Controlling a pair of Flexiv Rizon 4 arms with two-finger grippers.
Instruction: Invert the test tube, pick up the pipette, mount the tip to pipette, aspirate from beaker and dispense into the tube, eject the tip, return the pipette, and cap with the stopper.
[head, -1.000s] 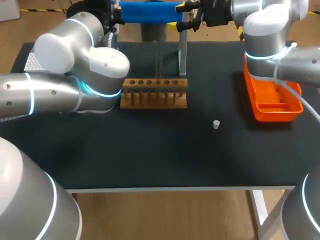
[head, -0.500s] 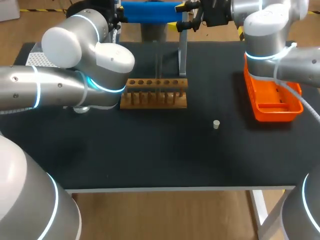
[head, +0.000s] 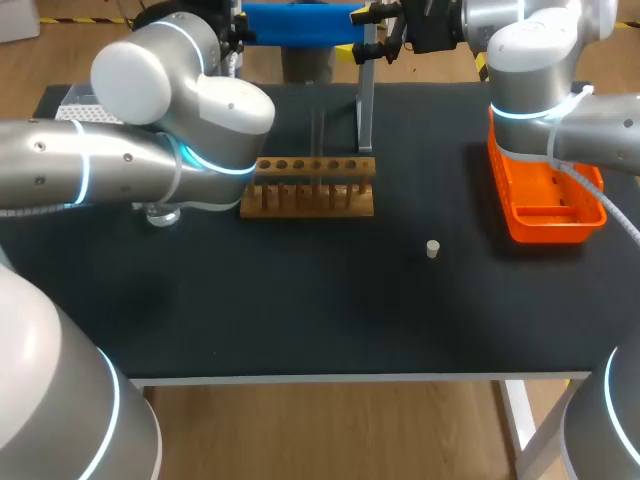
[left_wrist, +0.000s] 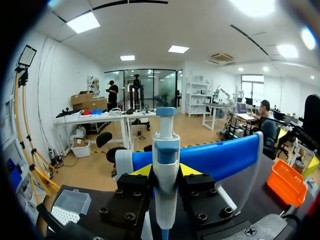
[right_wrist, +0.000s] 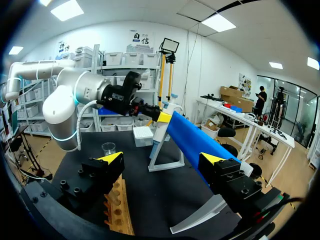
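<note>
My left gripper (left_wrist: 165, 171) is shut on the white and blue pipette (left_wrist: 166, 145), which stands upright between its yellow tips, just in front of the blue stand bar (left_wrist: 220, 155). In the head view that gripper (head: 232, 35) is at the table's far edge, beside the blue stand (head: 300, 22). My right gripper (right_wrist: 162, 158) is open by the stand's other end (head: 390, 28), holding nothing. A wooden rack (head: 310, 186) stands mid-table, with a thin clear tube (head: 318, 135) rising from it. The beaker (head: 160, 213), tip box (head: 75, 115) and small stopper (head: 432, 249) rest on the mat.
An orange tray (head: 545, 200) sits at the right side under my right arm. My left arm's bulky elbow (head: 185, 95) hangs over the table's left, beside the rack. The stand's metal post (head: 366, 110) rises behind the rack.
My left arm's elbow has swung right and toward the far edge, uncovering the beaker. The right arm and the things on the table have not moved.
</note>
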